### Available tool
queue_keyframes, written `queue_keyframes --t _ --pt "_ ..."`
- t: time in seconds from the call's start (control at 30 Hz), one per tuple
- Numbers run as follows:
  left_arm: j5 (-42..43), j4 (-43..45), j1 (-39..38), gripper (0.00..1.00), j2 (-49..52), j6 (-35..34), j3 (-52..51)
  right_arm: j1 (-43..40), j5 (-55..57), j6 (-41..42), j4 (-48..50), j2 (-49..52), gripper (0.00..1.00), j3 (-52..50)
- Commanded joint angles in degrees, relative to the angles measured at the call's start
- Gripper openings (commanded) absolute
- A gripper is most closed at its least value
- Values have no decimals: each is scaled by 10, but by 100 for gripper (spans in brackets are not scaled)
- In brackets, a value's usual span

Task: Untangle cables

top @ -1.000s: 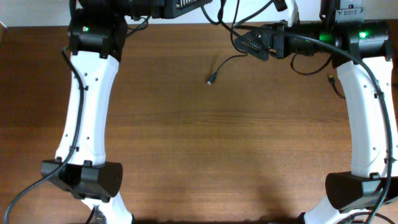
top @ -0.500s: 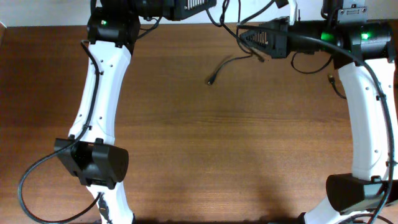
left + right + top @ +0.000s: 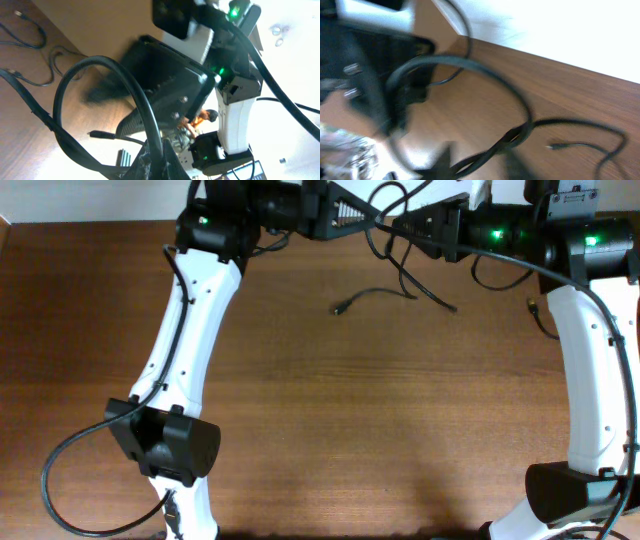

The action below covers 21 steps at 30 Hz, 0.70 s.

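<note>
Left tool (image 3: pixel 370 220) and right tool (image 3: pixel 400 228) close together among the cables (image 3: pixel 378 292) (right one opening, grip indiscernible)

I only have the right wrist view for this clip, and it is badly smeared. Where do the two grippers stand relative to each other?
Observer: Overhead, the left gripper and right gripper point at each other, nearly tip to tip, at the far edge of the table. The looped cables hang between them.
Operator: Is either one closed on a cable?
Observer: I cannot tell; the left wrist view shows only a thick loop arching over its fingers, with the contact hidden.
Operator: Is anything lying free on the wood?
Observer: Yes, overhead one loose strand rests on the table, ending in a plug tip nearer the left arm's side.
</note>
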Motion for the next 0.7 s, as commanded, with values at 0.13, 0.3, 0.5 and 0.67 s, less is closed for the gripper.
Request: queue_keyframes --t 0.13,0.3,0.5,0.67 --pt "22 10 -22 0 1 11 2 2 81 -1 -8 -9 46 11" --pt "1 12 -18 0 1 11 2 2 81 -1 -28 -7 34 11" --pt "6 11 -18 0 1 11 2 2 82 -4 -28 -7 4 11" --pt "65 0 -17 0 1 2 2 -25 90 -6 -12 -7 4 11"
